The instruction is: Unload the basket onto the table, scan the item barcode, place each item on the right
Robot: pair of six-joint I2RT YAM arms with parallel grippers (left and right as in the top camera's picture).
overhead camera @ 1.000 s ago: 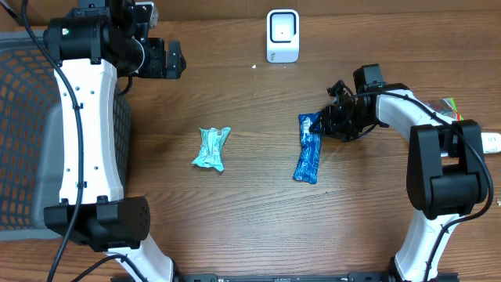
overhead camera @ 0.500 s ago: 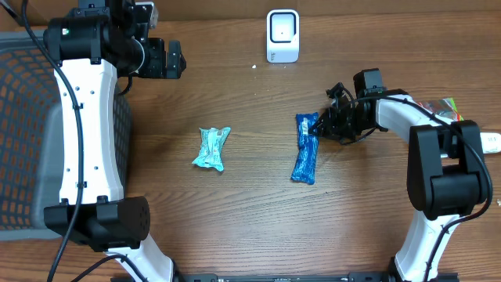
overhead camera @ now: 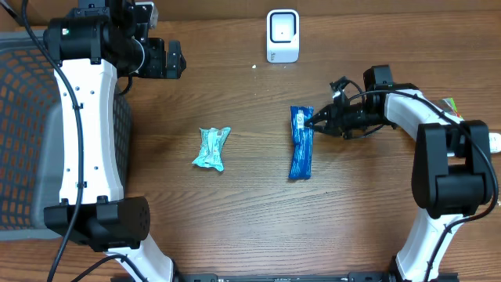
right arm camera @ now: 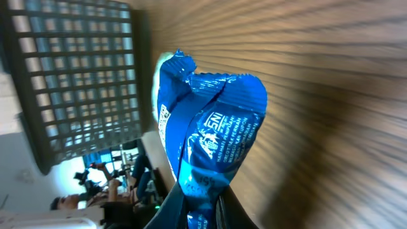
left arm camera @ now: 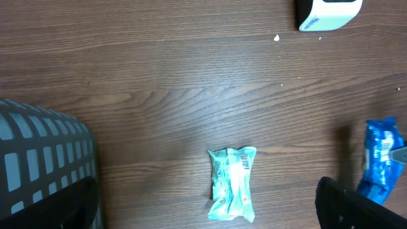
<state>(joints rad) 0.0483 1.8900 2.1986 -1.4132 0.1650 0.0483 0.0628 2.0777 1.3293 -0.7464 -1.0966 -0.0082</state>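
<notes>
A blue snack packet (overhead camera: 300, 145) is held up above the wood table, right of centre. My right gripper (overhead camera: 315, 121) is shut on its far end. The right wrist view shows the packet (right arm camera: 210, 127) pinched between the two fingers at the gripper (right arm camera: 202, 205), with a white printed patch along its left edge. The white barcode scanner (overhead camera: 282, 35) stands at the back of the table. A teal packet (overhead camera: 211, 148) lies left of centre. My left gripper (overhead camera: 174, 59) hangs open near the basket, with the teal packet (left arm camera: 233, 191) below it and nothing between its fingers (left arm camera: 346, 207).
A dark mesh basket (overhead camera: 23, 117) fills the left side, and its rim (left arm camera: 38, 159) shows in the left wrist view. The scanner's base (left arm camera: 327, 13) and the blue packet (left arm camera: 380, 159) sit at that view's edges. Small items lie at the far right edge (overhead camera: 450, 103).
The right gripper closed on the blue packet's far end. The packet was lifted a little to the left and turned more upright. The left arm stayed still.
</notes>
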